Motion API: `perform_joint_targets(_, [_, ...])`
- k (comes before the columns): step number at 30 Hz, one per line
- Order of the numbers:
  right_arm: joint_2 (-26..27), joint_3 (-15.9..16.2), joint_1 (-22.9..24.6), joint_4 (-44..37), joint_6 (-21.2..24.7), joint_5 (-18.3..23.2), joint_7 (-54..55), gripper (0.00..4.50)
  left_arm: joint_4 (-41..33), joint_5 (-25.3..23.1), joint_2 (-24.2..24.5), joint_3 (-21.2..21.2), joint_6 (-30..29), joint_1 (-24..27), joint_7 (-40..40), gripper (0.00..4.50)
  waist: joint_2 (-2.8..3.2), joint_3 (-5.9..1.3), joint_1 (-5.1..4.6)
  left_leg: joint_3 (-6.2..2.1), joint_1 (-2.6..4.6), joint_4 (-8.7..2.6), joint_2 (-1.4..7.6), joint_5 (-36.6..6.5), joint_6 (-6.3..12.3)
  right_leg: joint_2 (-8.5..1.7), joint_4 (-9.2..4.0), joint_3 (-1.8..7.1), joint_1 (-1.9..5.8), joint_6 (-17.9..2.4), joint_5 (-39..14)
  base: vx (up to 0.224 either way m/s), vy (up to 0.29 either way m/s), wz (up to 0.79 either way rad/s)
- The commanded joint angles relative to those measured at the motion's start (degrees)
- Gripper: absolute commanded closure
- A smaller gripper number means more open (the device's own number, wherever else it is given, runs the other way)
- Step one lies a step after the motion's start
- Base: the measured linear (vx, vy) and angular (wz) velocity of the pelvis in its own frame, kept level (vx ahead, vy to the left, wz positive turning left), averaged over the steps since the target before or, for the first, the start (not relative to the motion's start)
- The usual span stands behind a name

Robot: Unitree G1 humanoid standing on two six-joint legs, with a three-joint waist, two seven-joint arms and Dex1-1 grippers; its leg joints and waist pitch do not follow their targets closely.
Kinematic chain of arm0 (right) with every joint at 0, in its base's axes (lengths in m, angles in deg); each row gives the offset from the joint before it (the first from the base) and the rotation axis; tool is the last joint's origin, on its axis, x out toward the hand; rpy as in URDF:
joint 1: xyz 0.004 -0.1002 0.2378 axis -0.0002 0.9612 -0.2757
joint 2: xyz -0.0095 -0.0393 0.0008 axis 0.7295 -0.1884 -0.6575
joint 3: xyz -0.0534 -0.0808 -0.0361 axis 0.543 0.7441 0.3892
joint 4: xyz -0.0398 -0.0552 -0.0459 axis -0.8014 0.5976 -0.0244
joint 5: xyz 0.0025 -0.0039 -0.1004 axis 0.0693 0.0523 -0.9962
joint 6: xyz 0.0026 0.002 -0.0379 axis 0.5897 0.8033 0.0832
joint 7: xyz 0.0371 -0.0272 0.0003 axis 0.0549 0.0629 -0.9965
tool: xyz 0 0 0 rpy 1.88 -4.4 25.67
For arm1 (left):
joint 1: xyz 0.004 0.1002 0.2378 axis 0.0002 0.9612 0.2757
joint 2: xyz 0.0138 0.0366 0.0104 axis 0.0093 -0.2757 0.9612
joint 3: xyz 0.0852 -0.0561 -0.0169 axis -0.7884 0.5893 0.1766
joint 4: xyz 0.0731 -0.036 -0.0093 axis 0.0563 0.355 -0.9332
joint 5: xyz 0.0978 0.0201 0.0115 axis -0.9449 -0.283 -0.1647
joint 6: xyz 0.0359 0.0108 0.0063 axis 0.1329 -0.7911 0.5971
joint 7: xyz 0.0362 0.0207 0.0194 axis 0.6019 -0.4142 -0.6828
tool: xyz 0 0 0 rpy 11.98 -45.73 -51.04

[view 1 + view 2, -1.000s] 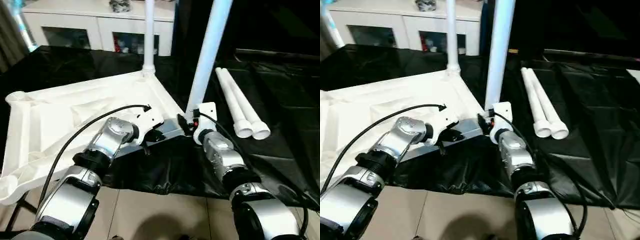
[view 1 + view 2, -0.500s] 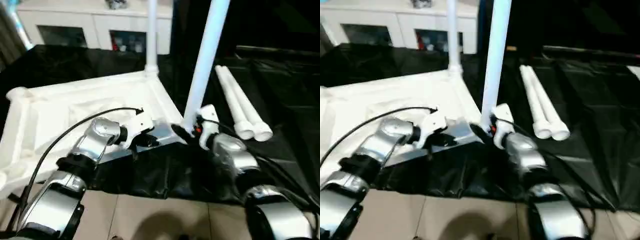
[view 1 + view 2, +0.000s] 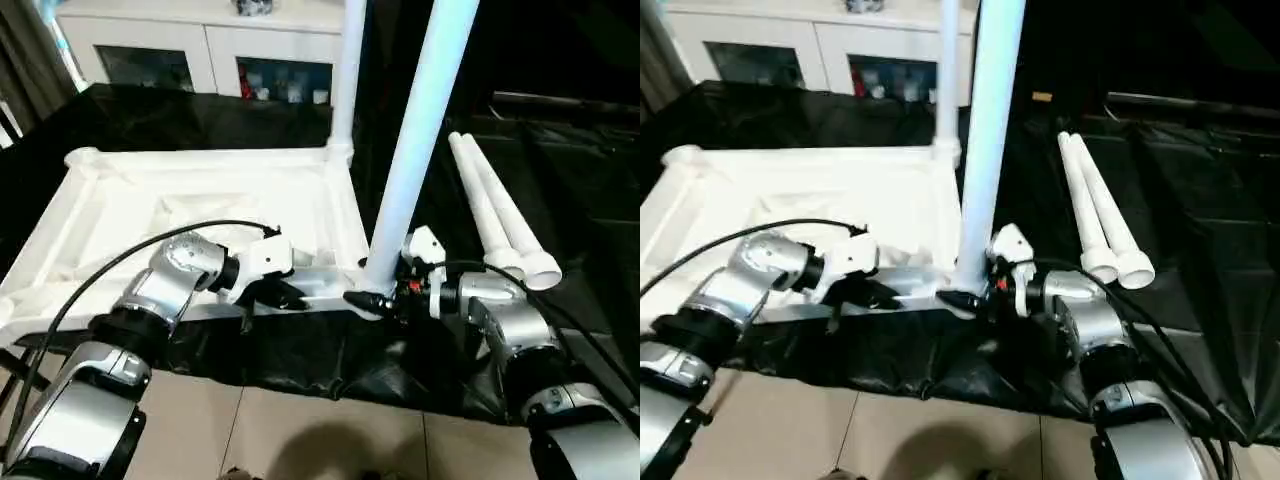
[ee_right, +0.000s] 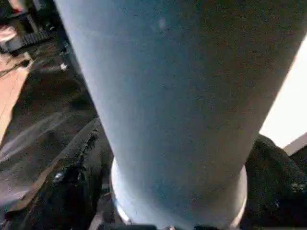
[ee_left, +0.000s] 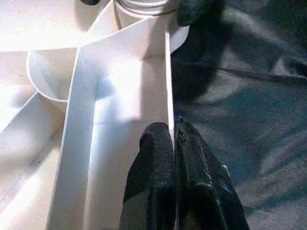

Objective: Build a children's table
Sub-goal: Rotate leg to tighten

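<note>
Tabletop (image 3: 200,200) lies upside down on the black-covered bench (image 3: 580,200). It has swung squarer since a second ago. My right end effector (image 3: 385,298) clasps the near leg (image 3: 415,150) in its corner socket; my left end effector (image 3: 285,295), pressed together, steadies the rim. 2 legs (image 3: 500,215) remain.

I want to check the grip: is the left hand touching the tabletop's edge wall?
Touching. In the left wrist view the left hand has its fingers pinched shut on the thin edge wall of the tabletop.
</note>
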Motion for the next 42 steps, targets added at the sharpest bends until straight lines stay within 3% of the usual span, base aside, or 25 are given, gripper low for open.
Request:
perform_joint_targets(1, [-0.1, 0.8, 0.1, -1.7, -0.1, -0.4, -1.0, 0.67, -1.5, -0.5, -1.0, -2.8, 1.4, 0.5, 2.6, 4.5, 0.01, -3.99, 0.03, 0.0, 0.75, -4.06, 1.41, -17.5, 2.6, -2.8, -3.88, 2.5, 3.09, -11.6, -21.8, 0.0, 0.0, 0.0])
perform_joint_targets(10, [-0.7, 1.8, 0.7, -2.5, 0.8, -0.2, -3.3, 0.67, 0.0, -0.9, -0.8, -3.1, 2.5, -0.3, 3.2, 4.5, 0.15, -4.23, 0.12, 0.02, 0.65, -3.98, 1.42, -16.2, 2.82, -2.74, -3.43, 2.54, 3.31, -12.8, -18.0, 0.0, 0.0, 0.0])
perform_joint_targets(15, [-0.7, 2.0, 1.2, -2.9, 1.3, 0.2, -4.1, 1.18, 0.4, -0.9, -0.7, -3.2, 2.6, -0.5, 3.5, 4.5, 0.2, -4.21, 0.17, 0.02, 0.62, -3.99, 1.42, -15.9, 2.95, -2.75, -3.48, 2.5, 3.36, -12.7, -18.1, 0.0, 0.0, 0.0])
perform_joint_targets(20, [0.1, 1.9, 2.1, -3.4, 2.1, 0.6, -3.1, 1.6, 1.1, -0.7, -1.1, -3.0, 2.4, -0.8, 3.2, 4.5, 0.21, -4.02, 0.25, 0.04, 0.82, -4.04, 1.36, -17.5, 2.48, -2.77, -3.91, 2.47, 3.15, -11.8, -21.2, 0.0, 0.0, 0.0])
perform_joint_targets(25, [1.5, 1.4, 3.2, -4.2, 3.0, 0.7, -0.3, 1.7, 2.0, -0.9, -1.9, -2.6, 1.6, -1.2, 1.6, 4.5, 0.21, -3.96, 0.26, -0.09, 0.9, -4.19, 1.38, -18.2, 1.99, -2.77, -3.93, 2.49, 3.11, -11.5, -21.9, 0.0, 0.0, 0.0])
perform_joint_targets(30, [4.9, -0.6, 2.9, -2.3, 3.1, -1.2, 12.5, 1.72, 3.4, -0.7, -4.3, -0.5, -2.1, -2.4, -4.7, 4.5, 0.18, -3.5, -0.44, -0.37, 1.4, -4.19, 1.01, -21.7, 0.8, -2.94, -4.96, 2.19, 2.59, -9.2, -29.7, 0.0, 0.0, 0.0])
perform_joint_targets(31, [6.0, -1.3, 2.6, -1.5, 3.4, -1.4, 15.7, 1.72, 4.0, -0.8, -5.2, 0.0, -2.9, -2.8, -6.9, 4.5, 0.16, -3.43, -0.76, -0.58, 1.62, -4.14, 0.88, -22.7, 0.33, -2.97, -5.37, 1.94, 2.42, -8.1, -32.6, 0.0, 0.0, 0.0])
perform_joint_targets(32, [8.1, -2.6, 1.8, -0.1, 3.7, -1.5, 21.6, 1.73, 4.8, -1.3, -6.8, 0.4, -4.2, -3.6, -10.7, 4.5, -0.26, -3.3, -1.11, -0.66, 1.73, -3.94, 0.68, -23.7, 0.23, -2.98, -5.96, 1.65, 2.21, -6.6, -35.7, 0.0, 0.0, 0.0])
perform_joint_targets(33, [9.6, -3.5, 1.2, 0.8, 4.0, -1.6, 25.6, 1.73, 5.4, -1.7, -7.9, 0.7, -5.0, -4.1, -13.2, 4.5, -0.1, -3.24, -1.3, -0.72, 1.83, -3.81, 0.58, -24.0, 0.09, -3.03, -6.09, 1.51, 2.05, -6.1, -37.2, 0.0, 0.0, 0.0])
perform_joint_targets(36, [13.4, -5.2, -0.6, 3.7, 4.7, -1.8, 35.2, 1.73, 6.2, -1.9, -11.1, 1.3, -7.2, -5.2, -18.0, 4.5, 0.24, -2.87, -2.15, -1.21, 2.54, -3.36, 0.24, -27.2, -0.66, -2.94, -7.64, -0.08, 1.41, -2.9, -42.8, 0.0, 0.0, 0.0])
perform_joint_targets(37, [16.2, -6.4, -2.7, 6.9, 4.7, -1.8, 42.5, 1.73, 6.3, -1.6, -13.9, 1.8, -9.1, -5.9, -21.2, 4.5, 0.64, -2.8, -2.57, -1.44, 3.05, -3.16, 0.26, -29.4, -0.48, -2.85, -8.43, -1.13, 1.5, -1.8, -43.2, 0.0, 0.0, 0.0])
perform_joint_targets(38, [16.7, -6.6, -3.1, 7.5, 4.7, -1.7, 43.7, 1.73, 6.3, -1.6, -14.3, 1.8, -9.4, -6.0, -21.7, 4.5, 1.09, -2.69, -3.59, -2.05, 3.19, -3.66, 0.84, -33.0, -0.4, -2.66, -8.82, -2.6, 2.17, -1.5, -40.7, 0.0, 0.0, 0.0])
perform_joint_targets(39, [18.1, -7.1, -4.4, 9.1, 4.1, -1.7, 46.9, 1.73, 6.7, -1.8, -15.6, 1.7, -9.5, -6.2, -23.1, 4.5, 1.49, -2.63, -3.77, -2.35, 3.07, -4.12, 1.31, -35.1, -0.49, -2.56, -8.67, -2.95, 2.73, -1.4, -38.9, 0.0, 0.0, 0.0])
perform_joint_targets(40, [19.1, -7.3, -5.2, 9.9, 3.4, -1.8, 48.7, 1.73, 7.0, -2.2, -16.3, 1.6, -9.5, -6.3, -24.0, 4.5, 2.33, -2.2, -3.91, -3.04, 2.35, -6.15, 2.74, -41.3, -0.82, -1.98, -6.62, -3.27, 4.2, -2.1, -33.0, -0.051, 0.027, -0.05])
perform_joint_targets(41, [20.4, -7.3, -6.0, 10.6, 2.3, -1.9, 49.1, 1.73, 7.2, -2.4, -17.0, 1.5, -9.4, -6.4, -24.7, 4.5, 2.85, -2.17, -2.85, -3.29, 0.12, -9.9, 5.15, -46.7, -1.54, -1.47, 1.18, -1.24, 6.9, -4.4, -20.5, -0.051, 0.027, -0.05])
perform_joint_targets(42, [20.5, -7.1, -6.0, 10.7, 2.1, -2.2, 49.2, 1.73, 7.3, -2.4, -17.1, 1.5, -9.3, -6.4, -24.8, 4.5, 2.58, -1.8, -2.26, -2.57, -0.52, -11.38, 5.52, -48.7, -1.74, -1.14, 3.74, -0.54, 6.78, -5.0, -16.0, -0.059, -0.015, 0.06])
